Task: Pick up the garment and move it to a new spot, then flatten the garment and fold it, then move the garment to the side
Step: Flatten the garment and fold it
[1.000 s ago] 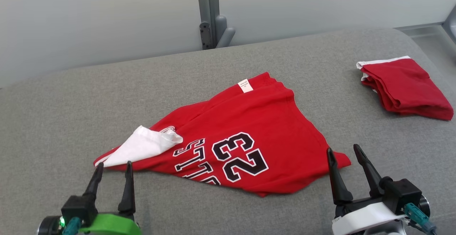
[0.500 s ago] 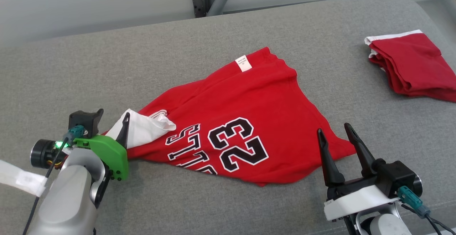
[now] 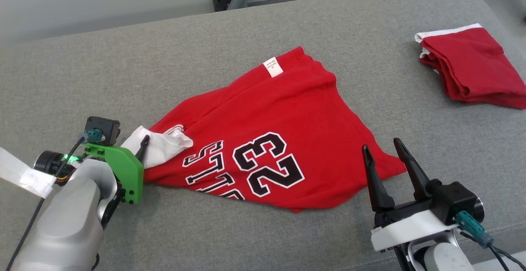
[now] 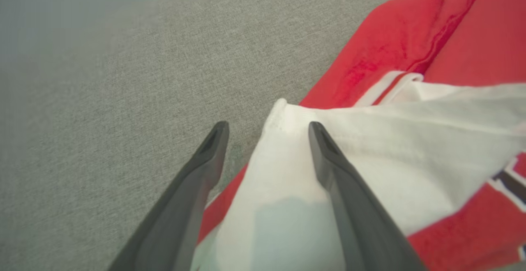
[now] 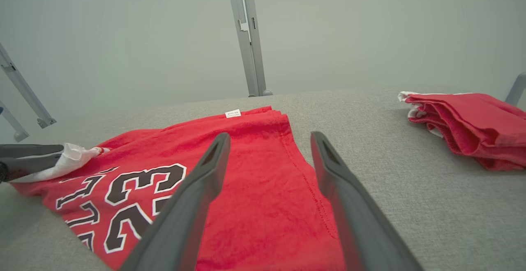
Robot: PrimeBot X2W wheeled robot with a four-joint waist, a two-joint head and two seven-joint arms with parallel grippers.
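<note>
Our left gripper has reached the white sleeve of the red garment, wide open, gripping nothing; our right gripper, near right, gapes empty too.

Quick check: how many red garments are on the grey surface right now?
2. The number 23 jersey lies spread at the centre; the folded red garment sits apart at the far right. That folded stack could hide another piece.

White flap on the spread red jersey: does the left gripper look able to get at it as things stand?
Probably yes. The left gripper is open, its fingers straddling a corner of the white flap, and nothing lies in the way.
</note>
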